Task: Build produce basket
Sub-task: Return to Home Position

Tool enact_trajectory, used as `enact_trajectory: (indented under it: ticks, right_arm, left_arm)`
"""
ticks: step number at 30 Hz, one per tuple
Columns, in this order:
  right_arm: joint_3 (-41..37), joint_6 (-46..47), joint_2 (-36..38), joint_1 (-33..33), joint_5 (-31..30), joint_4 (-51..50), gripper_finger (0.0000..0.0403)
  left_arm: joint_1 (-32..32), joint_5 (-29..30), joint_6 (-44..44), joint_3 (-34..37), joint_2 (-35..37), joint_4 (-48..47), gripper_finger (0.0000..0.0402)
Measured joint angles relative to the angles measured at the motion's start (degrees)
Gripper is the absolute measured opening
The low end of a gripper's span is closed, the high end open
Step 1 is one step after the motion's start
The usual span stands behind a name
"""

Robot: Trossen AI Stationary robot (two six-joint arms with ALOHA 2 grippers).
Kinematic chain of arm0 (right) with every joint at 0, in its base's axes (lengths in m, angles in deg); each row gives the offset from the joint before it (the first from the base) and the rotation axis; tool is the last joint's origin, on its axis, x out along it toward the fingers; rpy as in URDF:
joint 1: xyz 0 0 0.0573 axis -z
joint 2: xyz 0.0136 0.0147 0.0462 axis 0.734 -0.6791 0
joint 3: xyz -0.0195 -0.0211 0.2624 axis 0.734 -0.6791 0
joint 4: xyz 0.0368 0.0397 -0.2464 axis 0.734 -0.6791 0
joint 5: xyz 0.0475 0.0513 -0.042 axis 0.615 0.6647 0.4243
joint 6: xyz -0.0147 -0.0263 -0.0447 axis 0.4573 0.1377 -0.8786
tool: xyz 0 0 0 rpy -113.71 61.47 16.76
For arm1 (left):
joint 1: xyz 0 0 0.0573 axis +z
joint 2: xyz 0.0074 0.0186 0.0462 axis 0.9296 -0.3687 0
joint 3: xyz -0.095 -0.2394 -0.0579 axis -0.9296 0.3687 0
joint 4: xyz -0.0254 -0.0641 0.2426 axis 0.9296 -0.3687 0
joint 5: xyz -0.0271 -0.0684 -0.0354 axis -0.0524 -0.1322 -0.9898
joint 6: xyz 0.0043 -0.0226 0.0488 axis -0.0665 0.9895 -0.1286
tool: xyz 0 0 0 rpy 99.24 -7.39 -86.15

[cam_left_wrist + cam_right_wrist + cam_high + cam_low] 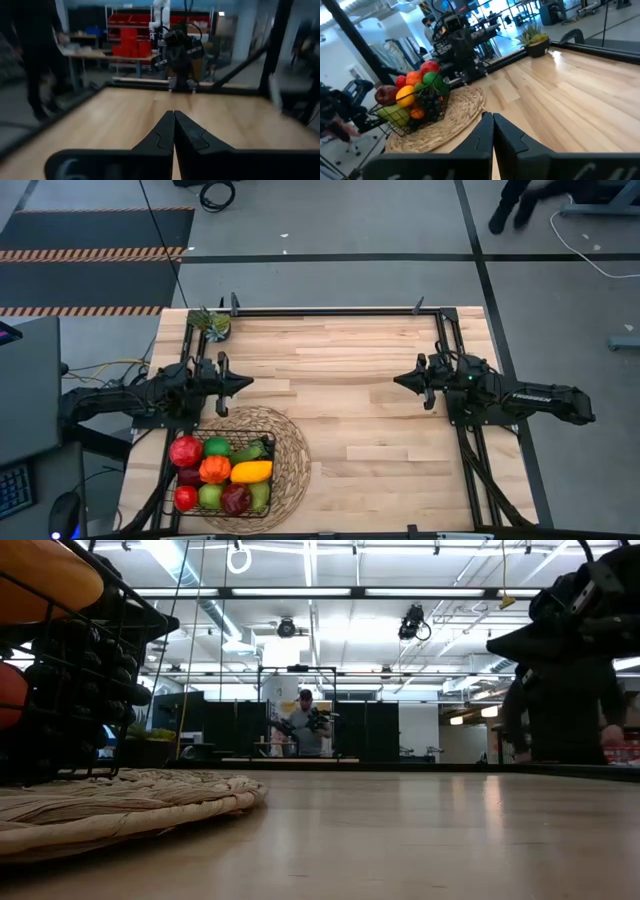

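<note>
The black wire basket [222,472] stands on a round woven mat [290,465] at the table's near left. It holds the produce [218,472]: red apples, green limes, an orange, a yellow squash, a cucumber. The basket [410,110] with the fruit heaped in it also shows in the right wrist view. My left gripper [247,382] is shut and level at the left side, just beyond the mat's far edge, with nothing in it. My right gripper [398,380] is shut and level at the right side, holding nothing.
A small green potted plant [213,323] stands at the far left corner. A dark metal frame [330,311] runs along the table's edges. Bare wood [340,400] lies between the two grippers. People stand in the room beyond the table.
</note>
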Motion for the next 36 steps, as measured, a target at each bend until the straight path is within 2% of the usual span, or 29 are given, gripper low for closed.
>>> enact_trajectory:
  ticks: [4,7,18,29,36]
  right_arm:
    - [0.0,-5.45,0.0,-0.07,0.72,-0.61,0.0011]
    - [0.0,-9.44,0.0,-0.07,1.97,-0.92,0.0011]
    - [0.02,-13.23,-0.18,-0.07,1.59,-4.26,0.0011]
    - [0.02,-12.79,-0.26,-0.07,1.49,-4.24,0.0011]
    - [0.02,-3.3,-0.26,-0.07,1.49,-4.09,0.0011]
  left_arm:
    - [0.0,0.0,-7.18,0.0,0.0,-0.07,0.0013]
    - [0.0,0.0,-7.29,0.0,-0.04,-0.43,0.0017]
    - [-0.22,-0.02,-7.29,0.0,-0.02,-0.38,0.0012]
    - [-0.22,-0.02,-7.29,0.02,-0.02,-0.34,0.0031]
    - [-0.22,-0.02,-7.27,0.02,-0.02,-0.34,0.002]
